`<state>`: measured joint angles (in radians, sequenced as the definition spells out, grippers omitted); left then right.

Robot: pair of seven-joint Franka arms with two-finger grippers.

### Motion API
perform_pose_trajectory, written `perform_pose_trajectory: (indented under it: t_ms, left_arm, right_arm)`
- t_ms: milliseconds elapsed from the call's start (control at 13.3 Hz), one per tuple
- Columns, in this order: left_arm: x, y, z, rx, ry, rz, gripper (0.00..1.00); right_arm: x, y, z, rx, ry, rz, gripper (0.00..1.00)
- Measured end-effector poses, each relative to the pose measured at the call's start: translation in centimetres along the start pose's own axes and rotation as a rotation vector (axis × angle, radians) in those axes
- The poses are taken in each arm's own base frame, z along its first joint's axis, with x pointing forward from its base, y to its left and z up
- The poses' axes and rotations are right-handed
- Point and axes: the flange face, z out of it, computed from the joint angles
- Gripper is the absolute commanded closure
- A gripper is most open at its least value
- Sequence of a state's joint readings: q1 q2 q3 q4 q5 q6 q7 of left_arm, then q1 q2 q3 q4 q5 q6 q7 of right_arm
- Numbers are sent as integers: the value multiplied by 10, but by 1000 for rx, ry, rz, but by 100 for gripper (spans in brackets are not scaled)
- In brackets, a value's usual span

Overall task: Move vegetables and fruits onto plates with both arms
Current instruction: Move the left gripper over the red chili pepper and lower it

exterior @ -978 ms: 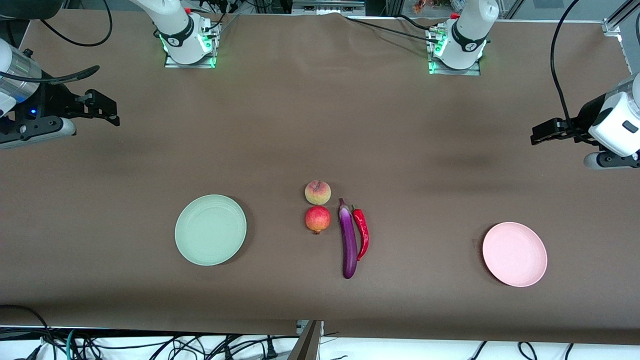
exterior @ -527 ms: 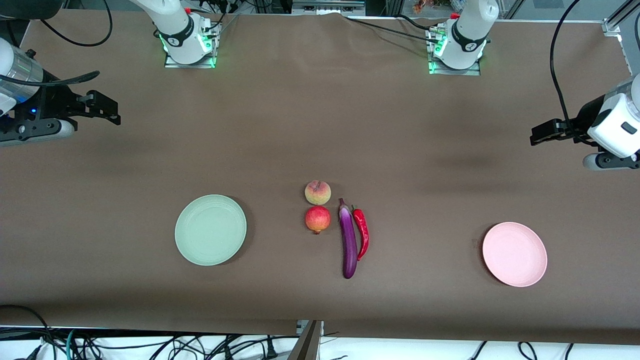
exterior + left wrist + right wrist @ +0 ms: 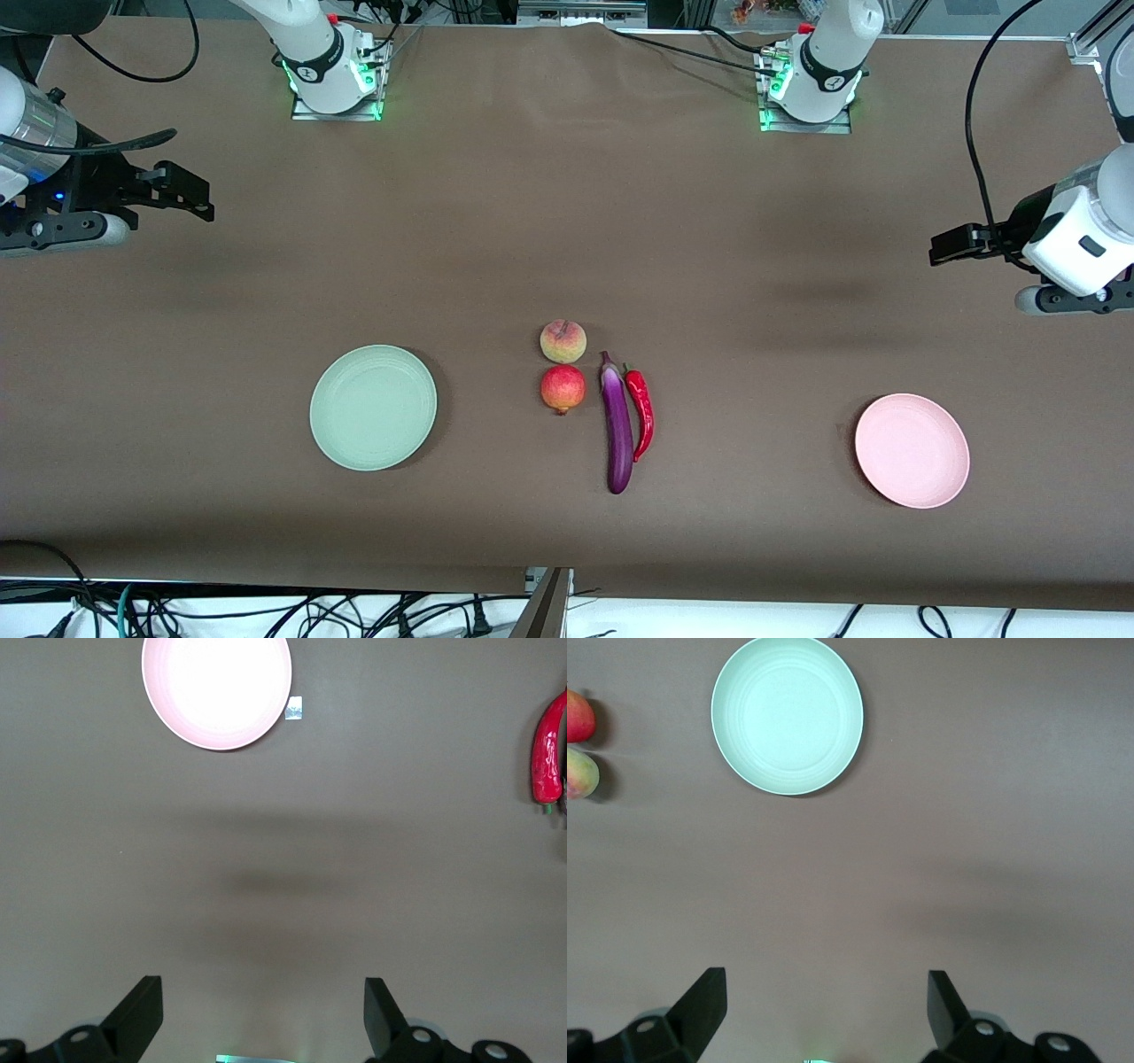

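While both arms hover at table ends, left pincer (image 3: 263, 1019) and right pincer (image 3: 824, 1014) spread (plates bare).

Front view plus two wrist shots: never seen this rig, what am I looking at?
Two white robot arms are bolted along one table edge; the front view looks down from across it. Each wrist view looks past that arm's own open fingers. The left gripper hangs over bare table at its end, the right gripper likewise; neither holds anything. Mid-table lie a pale yellow-pink peach, a red round fruit, a long purple eggplant and a red chili pepper. A mint green plate and a pale pink plate sit empty.
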<state>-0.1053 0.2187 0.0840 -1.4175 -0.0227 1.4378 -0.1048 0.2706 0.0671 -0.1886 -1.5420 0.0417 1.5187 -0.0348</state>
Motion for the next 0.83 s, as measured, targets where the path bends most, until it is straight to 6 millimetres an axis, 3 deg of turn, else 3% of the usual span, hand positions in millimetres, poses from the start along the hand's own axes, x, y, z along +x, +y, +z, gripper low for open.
perform_pose_trajectory:
  t_ms: [301,527,828]
  left_arm:
    - [14,16,22,2,-23,25,0]
    - [42,54,62,-27,-20,69,0]
    - [84,75,111,-111,36,50,0]
  right_arm:
    - [0,0,0,0,-1,0,0]
    - [0,0,0,0,-1,0,0]
    - [0,0,0,0,-2,1,0]
